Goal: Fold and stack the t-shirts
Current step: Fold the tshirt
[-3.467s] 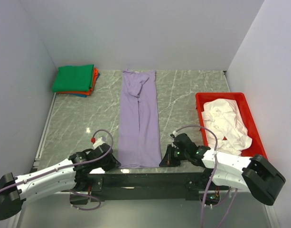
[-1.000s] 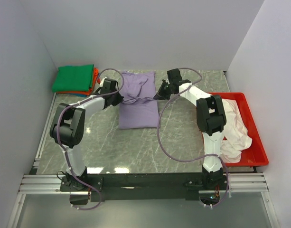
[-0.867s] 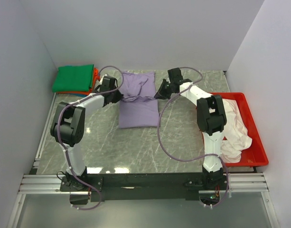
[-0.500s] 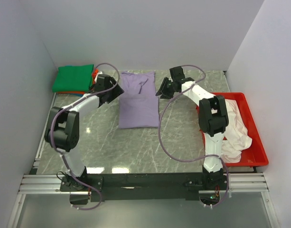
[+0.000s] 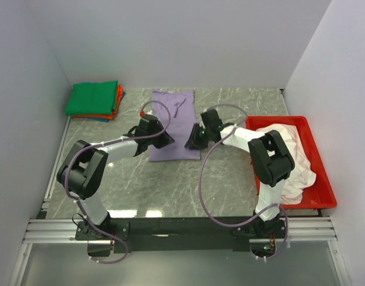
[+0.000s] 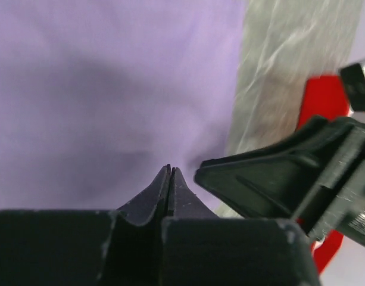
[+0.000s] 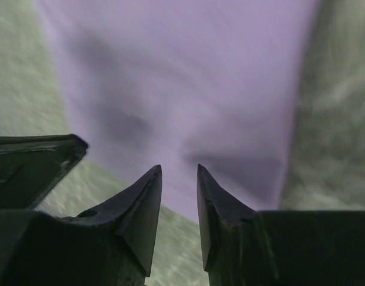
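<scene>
A lavender t-shirt (image 5: 173,116) lies folded in half on the marble table, its near edge toward the arms. Both grippers sit low over that near half. My left gripper (image 5: 166,141) is at the shirt's left side; in the left wrist view its jaws (image 6: 170,169) are pressed together above the purple cloth (image 6: 111,89), with nothing seen between them. My right gripper (image 5: 192,143) is at the shirt's right edge, and its fingers (image 7: 179,169) stand apart over the cloth (image 7: 188,77) with nothing in the gap. Folded green, orange-red and blue t-shirts (image 5: 93,100) are stacked at the back left.
A red tray (image 5: 322,179) at the right holds a crumpled pale t-shirt (image 5: 286,149). Walls close in the table on the left, back and right. The two grippers are close together; the right gripper's body (image 6: 289,179) fills the left wrist view's right side.
Both grippers have come from the shirt's far end toward its near edge. The left jaws opened and shut again; the right jaws opened. The long shirt is now folded in half.
</scene>
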Controlling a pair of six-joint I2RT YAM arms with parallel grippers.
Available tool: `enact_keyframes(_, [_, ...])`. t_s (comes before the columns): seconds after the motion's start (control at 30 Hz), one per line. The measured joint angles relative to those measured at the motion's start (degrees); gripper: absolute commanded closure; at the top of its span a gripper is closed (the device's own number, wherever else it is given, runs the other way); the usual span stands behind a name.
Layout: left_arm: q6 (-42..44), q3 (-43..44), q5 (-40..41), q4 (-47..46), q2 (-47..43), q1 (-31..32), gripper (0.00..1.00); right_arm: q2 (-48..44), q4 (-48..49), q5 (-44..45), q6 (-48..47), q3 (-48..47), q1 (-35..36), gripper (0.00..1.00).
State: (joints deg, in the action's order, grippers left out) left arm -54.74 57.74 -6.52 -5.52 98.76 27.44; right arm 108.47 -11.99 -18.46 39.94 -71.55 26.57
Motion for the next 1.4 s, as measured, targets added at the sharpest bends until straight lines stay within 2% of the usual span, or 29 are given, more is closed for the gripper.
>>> enact_keyframes(0.13, [-0.9, -6.6, -2.8, -3.1, 0.5, 1.4, 0.99, -0.2, 4.4, -3.3, 2.1, 9.7, 0.2, 0.64])
enact_keyframes(0.33, [-1.9, -13.5, -3.5, -5.9, 0.3, 1.3, 0.99, -3.6, 8.2, -3.7, 2.8, 15.0, -1.3, 0.64])
enact_keyframes(0.57, [-1.9, -17.4, -3.0, -6.7, -3.6, 0.9, 0.99, -5.2, 8.2, -3.0, 2.6, 16.6, -2.1, 0.64])
enact_keyframes(0.73, [-1.9, -19.1, -1.7, -4.7, -9.6, -0.3, 0.91, -7.8, 7.8, -2.4, 2.4, 18.9, -2.7, 0.64])
enact_keyframes(0.93, [-1.7, -20.2, 1.8, -3.3, -14.2, -1.9, 0.93, -13.1, 6.8, -2.3, 2.4, 22.0, -3.8, 0.64])
enact_keyframes(1.4, [-3.5, -27.6, 3.4, -4.6, -14.0, -3.1, 0.96, -13.7, 8.3, -2.3, 2.6, 26.8, -4.0, 0.64])
